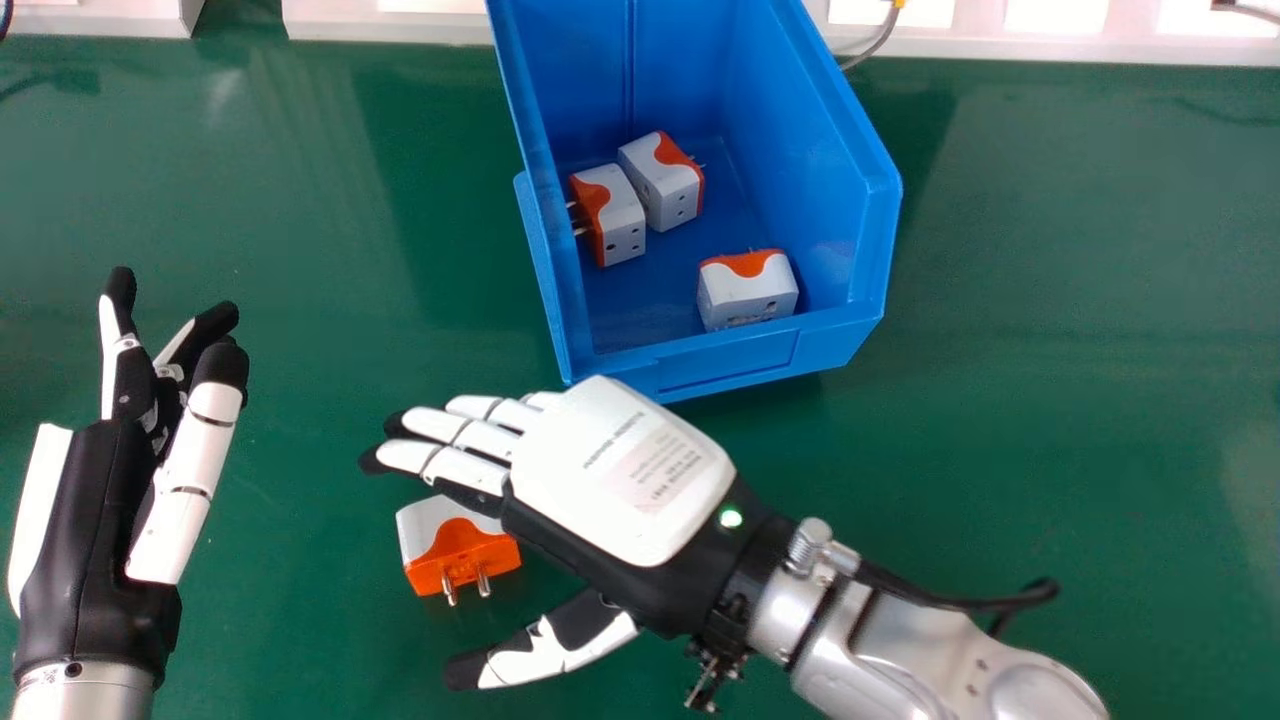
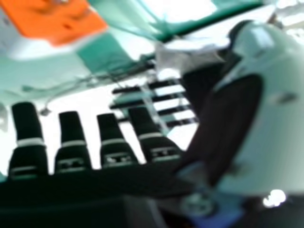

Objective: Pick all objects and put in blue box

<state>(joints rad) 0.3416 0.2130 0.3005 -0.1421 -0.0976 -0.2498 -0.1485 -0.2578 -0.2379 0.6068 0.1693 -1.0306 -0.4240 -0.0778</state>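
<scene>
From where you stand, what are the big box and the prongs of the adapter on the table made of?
The blue box seems moulded plastic, semi-gloss: thick even rim, soft highlights. The prongs look like shiny metal, since they catch bright silvery light; plating cannot be told.

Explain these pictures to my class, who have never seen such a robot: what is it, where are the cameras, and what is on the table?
This is a humanoid robot with two arms and human-like hands. One picture comes from its head, looking down; the other from a camera at its right hand, showing its own fingers and thumb close up.

On the green table stands a blue box with three plug adapters inside. A fourth adapter lies outside, partly hidden by the right hand. The left hand is over at the left. Neither hand holds anything.
</scene>
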